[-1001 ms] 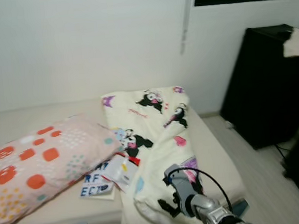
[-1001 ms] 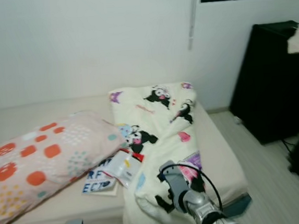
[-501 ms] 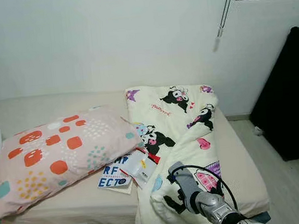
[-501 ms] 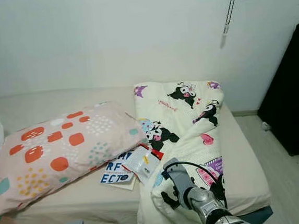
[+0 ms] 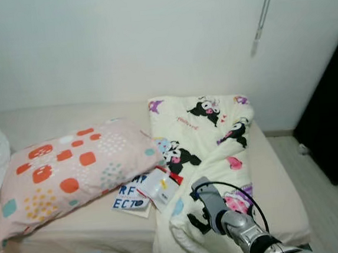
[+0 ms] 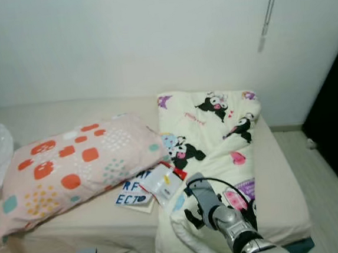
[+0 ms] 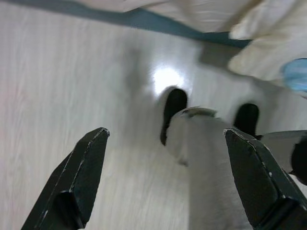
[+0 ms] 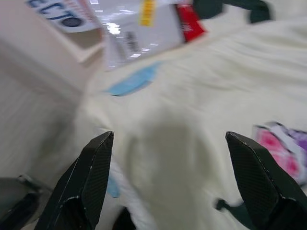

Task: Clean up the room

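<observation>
While the robot stands at the bed's long side, the right gripper (image 8: pixel 165 184) hangs spread wide, grasping nothing, just above the crumpled cartoon-print blanket (image 5: pixel 209 141), probably because this bedding is the first thing to straighten. The blanket lies bunched along the right part of the mattress (image 5: pixel 77 229) and spills over its front edge. Beside it, a plastic packet (image 5: pixel 158 186) rests on a printed booklet (image 5: pixel 130 199), half tucked under the spotted pillow (image 5: pixel 72 170). The left gripper (image 7: pixel 165 179) points at the wooden floor (image 7: pixel 62 86), fingers apart, idle.
</observation>
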{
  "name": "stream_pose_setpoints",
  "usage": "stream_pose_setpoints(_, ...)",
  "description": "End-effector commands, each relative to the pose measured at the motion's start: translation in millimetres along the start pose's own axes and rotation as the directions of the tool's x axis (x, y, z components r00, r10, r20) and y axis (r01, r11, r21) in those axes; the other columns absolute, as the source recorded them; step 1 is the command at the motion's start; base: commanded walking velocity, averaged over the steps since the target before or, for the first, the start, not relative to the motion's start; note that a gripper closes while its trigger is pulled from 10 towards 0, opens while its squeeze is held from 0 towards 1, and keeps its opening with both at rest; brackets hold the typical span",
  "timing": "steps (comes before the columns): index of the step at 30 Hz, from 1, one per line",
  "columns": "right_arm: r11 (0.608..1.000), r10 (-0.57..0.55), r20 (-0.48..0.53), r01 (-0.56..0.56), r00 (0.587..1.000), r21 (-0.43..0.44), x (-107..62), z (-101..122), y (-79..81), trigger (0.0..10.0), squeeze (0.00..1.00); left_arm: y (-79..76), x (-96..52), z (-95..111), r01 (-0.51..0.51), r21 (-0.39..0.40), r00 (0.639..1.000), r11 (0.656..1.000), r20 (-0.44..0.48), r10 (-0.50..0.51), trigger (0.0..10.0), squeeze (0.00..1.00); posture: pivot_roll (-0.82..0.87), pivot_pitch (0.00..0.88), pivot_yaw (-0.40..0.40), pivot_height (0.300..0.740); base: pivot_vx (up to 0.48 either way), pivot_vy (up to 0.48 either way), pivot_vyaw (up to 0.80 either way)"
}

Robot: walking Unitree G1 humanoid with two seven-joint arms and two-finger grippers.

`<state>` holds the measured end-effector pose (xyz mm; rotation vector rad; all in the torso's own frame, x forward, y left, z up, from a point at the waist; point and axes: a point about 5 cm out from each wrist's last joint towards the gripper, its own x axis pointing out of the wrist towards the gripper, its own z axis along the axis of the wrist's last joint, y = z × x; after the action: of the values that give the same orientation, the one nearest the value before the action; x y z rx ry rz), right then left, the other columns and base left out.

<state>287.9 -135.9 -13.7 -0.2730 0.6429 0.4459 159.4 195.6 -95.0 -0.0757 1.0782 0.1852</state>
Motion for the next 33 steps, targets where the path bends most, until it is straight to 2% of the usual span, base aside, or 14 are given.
stream_pose_setpoints(1,1.0,-0.012,0.005,0.011,1.0,0.019,0.7,2.9,-0.8,10.0,0.0,2.6,-0.1,0.0,-0.002,0.007,1.0,1.0,-0.001,0.002,10.0,0.0,-0.02,0.0,-0.036,0.737,0.0,0.0,0.0)
stream_pose_setpoints(8,0.999,-0.02,0.03,0.019,0.999,0.046,2.7,11.4,-0.7,10.0,0.0,3.2,-0.3,-1.9,0.005,0.01,1.0,1.0,-0.006,-0.005,10.0,0.0,-0.02,0.0,-0.036,0.737,0.0,0.0,0.0)
stream_pose_setpoints(11,0.999,-0.027,0.031,0.026,0.999,0.036,3.1,13.0,-0.8,10.0,0.0,0.7,-0.3,-3.4,0.021,0.036,1.0,0.999,-0.017,-0.021,10.0,0.0,-0.01,0.0,-0.036,0.737,0.0,-0.445,0.0)
stream_pose_setpoints(16,0.999,-0.03,0.029,0.029,0.999,0.033,3.0,12.6,-1.0,10.0,0.0,0.8,-0.4,-4.0,0.017,0.036,1.0,0.999,-0.02,-0.016,10.0,0.0,-0.01,0.0,-0.037,0.737,0.0,-0.48,0.0)
stream_pose_setpoints(27,0.997,-0.062,0.019,0.061,0.998,0.051,3.2,14.5,-4.7,10.0,0.0,0.1,-0.4,-4.7,0.01,0.032,1.0,0.999,-0.023,-0.01,10.0,0.0,-0.02,0.0,-0.039,0.737,0.0,0.0,0.0)
stream_pose_setpoints(33,0.997,-0.044,0.02,0.042,0.999,0.07,4.5,18.0,-2.6,10.0,0.0,-0.5,-0.3,-4.2,0.01,0.035,1.0,0.999,-0.022,-0.01,10.0,0.0,-0.02,0.0,-0.041,0.722,0.0,0.0,0.0)
